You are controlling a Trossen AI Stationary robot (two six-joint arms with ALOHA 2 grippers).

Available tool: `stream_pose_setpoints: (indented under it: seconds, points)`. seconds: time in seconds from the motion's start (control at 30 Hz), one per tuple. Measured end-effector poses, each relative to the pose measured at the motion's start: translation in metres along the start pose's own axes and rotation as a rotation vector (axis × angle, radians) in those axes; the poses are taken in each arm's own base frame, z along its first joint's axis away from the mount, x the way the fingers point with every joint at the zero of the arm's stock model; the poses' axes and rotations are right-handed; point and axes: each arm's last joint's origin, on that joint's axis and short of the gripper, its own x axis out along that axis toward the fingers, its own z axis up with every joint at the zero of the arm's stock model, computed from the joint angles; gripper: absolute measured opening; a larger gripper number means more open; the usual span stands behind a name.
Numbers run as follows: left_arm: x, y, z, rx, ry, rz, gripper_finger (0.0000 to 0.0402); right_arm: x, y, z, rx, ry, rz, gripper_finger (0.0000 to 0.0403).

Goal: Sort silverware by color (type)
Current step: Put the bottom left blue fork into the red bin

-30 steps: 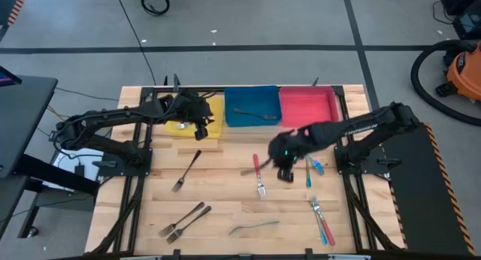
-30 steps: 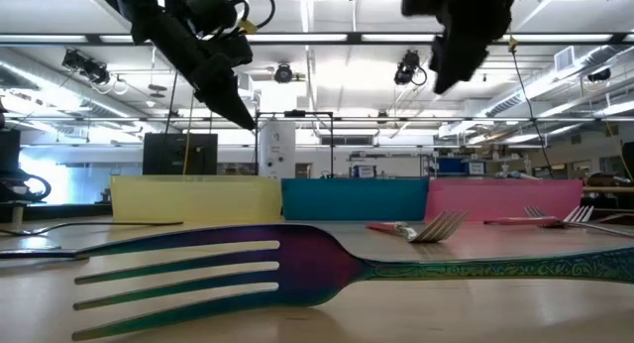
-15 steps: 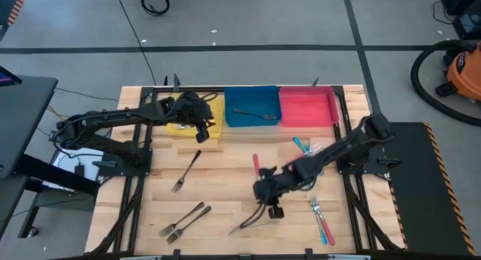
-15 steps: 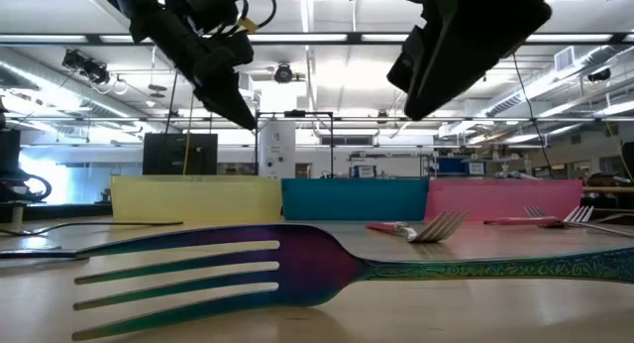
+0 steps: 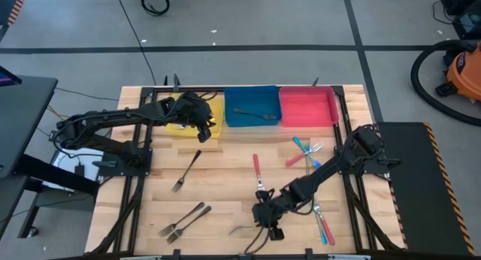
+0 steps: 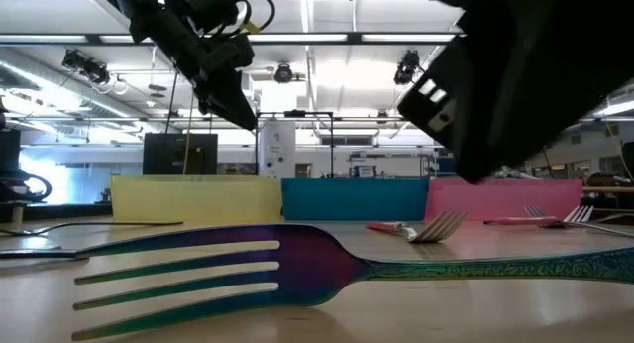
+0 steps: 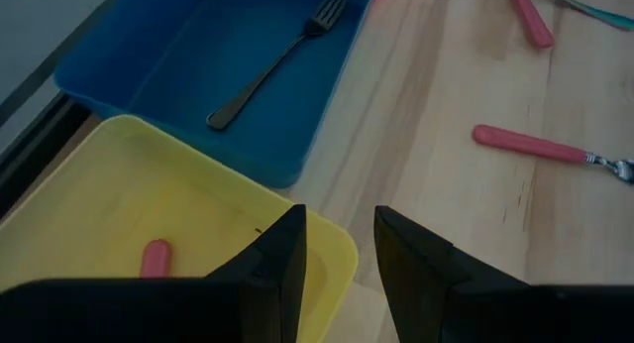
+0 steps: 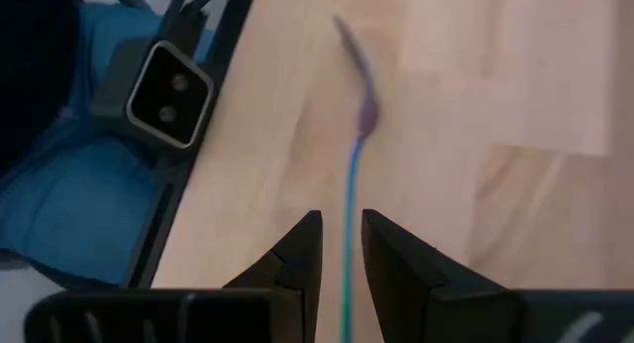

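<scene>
Overhead, the left claw (image 5: 201, 130) hangs parted and empty over the yellow bin (image 5: 214, 123), whose red-handled piece (image 7: 155, 258) only its wrist view reveals, while the right claw (image 5: 264, 219), parted, hovers above the iridescent fork (image 8: 350, 199) near the counter's (image 5: 218, 181) front edge.

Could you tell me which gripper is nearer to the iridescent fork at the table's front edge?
The right gripper: it hangs right at the iridescent fork, whose handle lies below its fingers. The left gripper is far off, over the yellow bin.
</scene>
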Motion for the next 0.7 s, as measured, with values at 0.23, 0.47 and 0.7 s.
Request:
stream_pose_setpoints:
  seconds: [0.23, 0.47, 0.7]
  points:
    - [0.000, 0.000, -0.001, -0.053, 0.006, 0.000, 0.0121, 0.004, 0.011, -0.008, -0.024, -0.039, -0.117, 0.0083]
    - [0.000, 0.000, -0.001, -0.058, 0.005, 0.001, 0.0121, 0.004, 0.013, -0.008, 0.035, -0.044, -0.099, 0.0083]
    - [0.000, 0.000, -0.001, -0.059, 0.006, 0.001, 0.0121, 0.014, 0.017, -0.017, 0.023, -0.014, -0.097, 0.0083]
